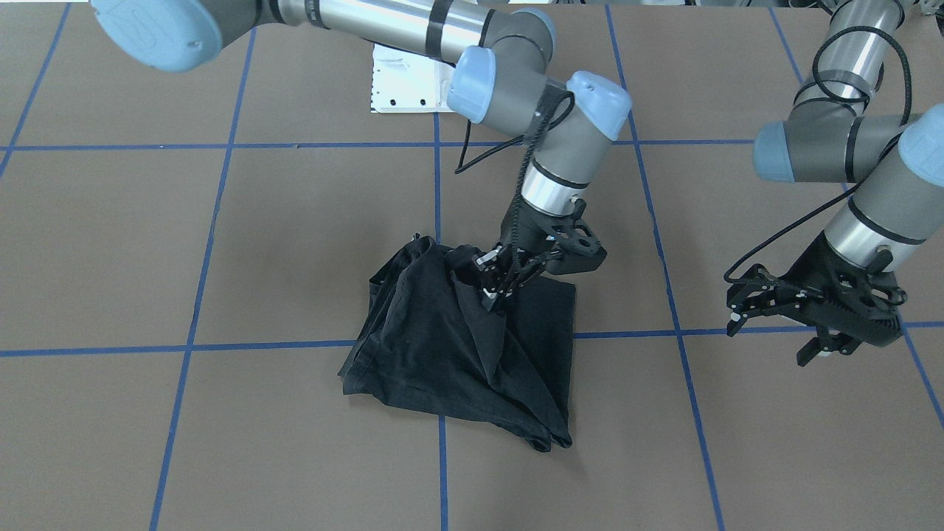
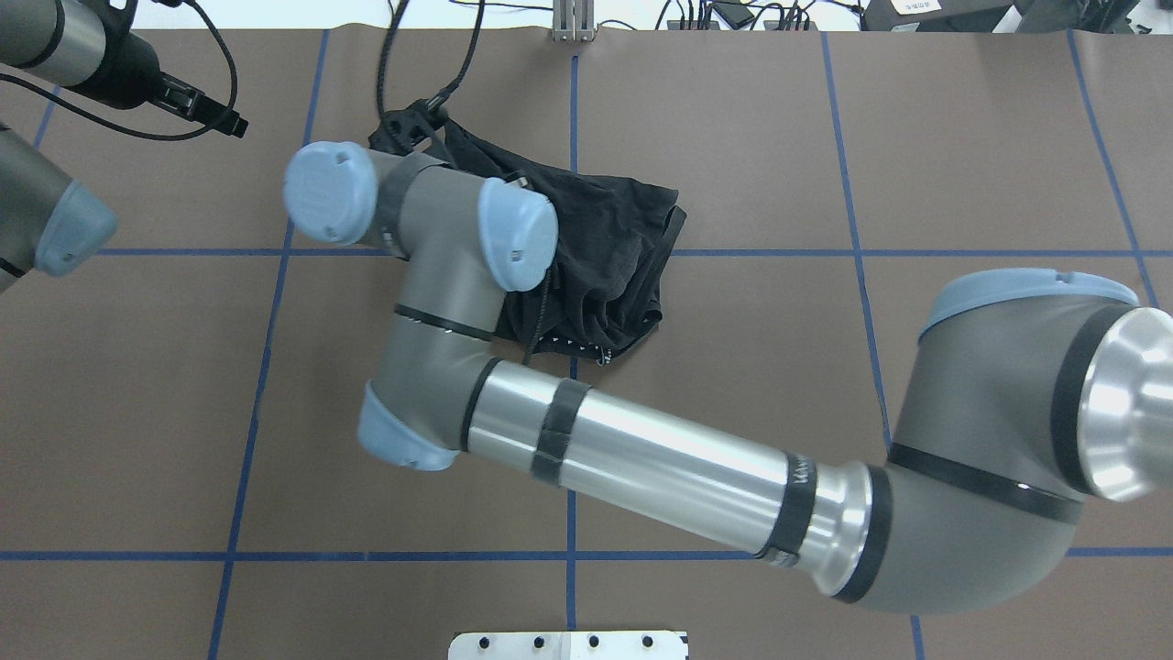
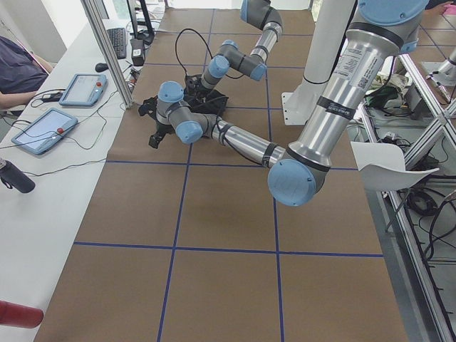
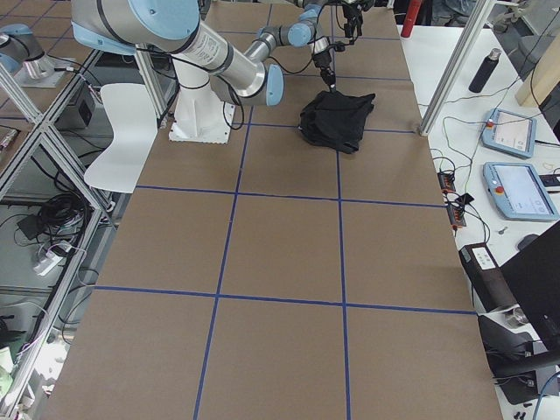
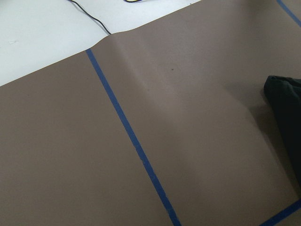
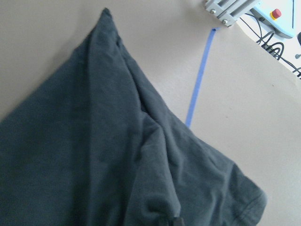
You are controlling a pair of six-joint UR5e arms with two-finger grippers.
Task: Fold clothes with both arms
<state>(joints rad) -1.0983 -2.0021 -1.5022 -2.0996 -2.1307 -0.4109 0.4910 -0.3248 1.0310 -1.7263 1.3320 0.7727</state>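
A black T-shirt (image 1: 442, 346) lies bunched mid-counter (image 1: 221, 258), its near hem flat and its cloth tented up toward the right end effector (image 1: 495, 299), which is clamped on a fold at the heap's 1 o'clock. At 3 o'clock, well apart, the left end effector (image 1: 771, 338) hangs above the counter, fingers spread.

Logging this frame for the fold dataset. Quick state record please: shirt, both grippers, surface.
garment: black T-shirt, bunched in a loose heap, print not visible
right gripper: shut on a pinch of the T-shirt, fabric tented up to it
left gripper: open, holding nothing, off to the side and apart from the T-shirt
surface: brown table marked with blue tape grid
fold state: not yet a neat fold
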